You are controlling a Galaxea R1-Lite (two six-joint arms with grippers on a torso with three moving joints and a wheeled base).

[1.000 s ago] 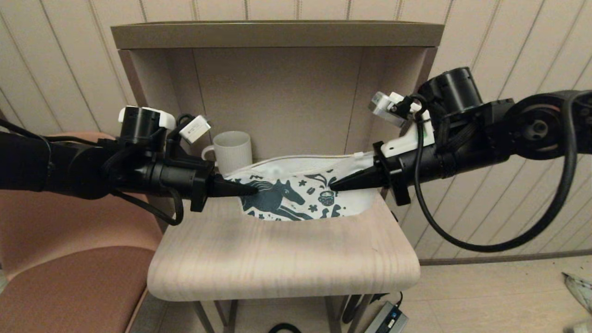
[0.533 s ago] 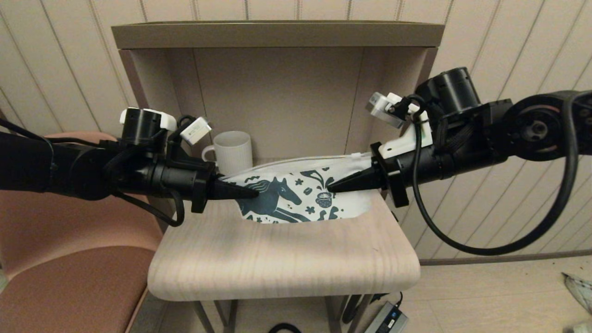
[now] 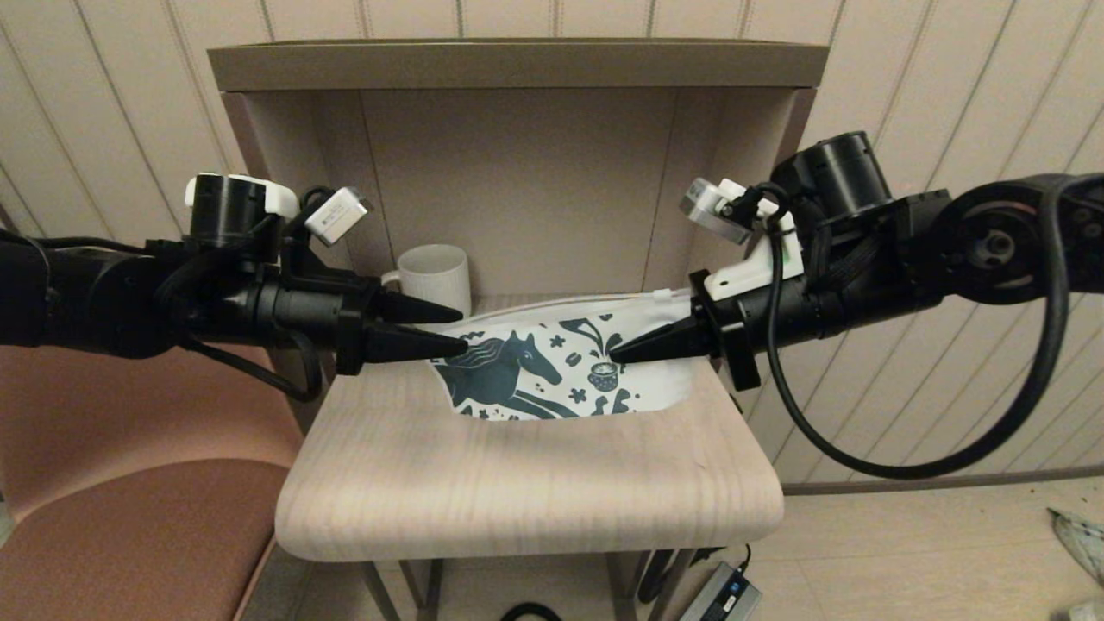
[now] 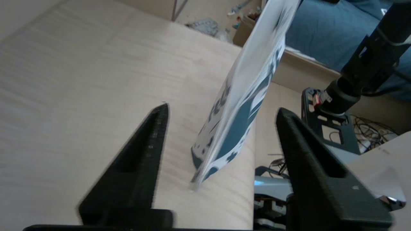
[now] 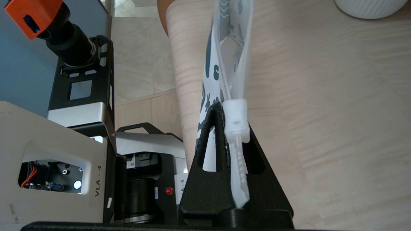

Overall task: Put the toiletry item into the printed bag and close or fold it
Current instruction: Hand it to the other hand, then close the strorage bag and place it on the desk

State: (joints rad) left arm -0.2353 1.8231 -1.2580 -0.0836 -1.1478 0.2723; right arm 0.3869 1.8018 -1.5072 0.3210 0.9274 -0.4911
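The printed bag (image 3: 552, 366) stands on edge at the back of the wooden table (image 3: 517, 483), with its teal horse facing me. My right gripper (image 3: 614, 354) is shut on the bag's right end by the zip. In the right wrist view the white zip slider (image 5: 236, 120) sits at the tips of this gripper (image 5: 229, 110), and the bag (image 5: 224, 48) runs away from it. My left gripper (image 3: 463, 330) is open at the bag's left end. In the left wrist view the bag's corner (image 4: 247, 96) hangs untouched between the spread fingers (image 4: 222, 109). The toiletry item is not in view.
A white ribbed mug (image 3: 435, 276) stands behind the bag's left end, close to my left fingers. The alcove's back wall (image 3: 517, 190) and its side walls hem in the rear. A pink chair (image 3: 129, 517) is at the left. A power adapter (image 3: 720, 595) lies on the floor.
My left gripper has opened, let go of the bag's left end and drawn back a little to the left and upward. My right gripper still holds the bag, which has sunk slightly.
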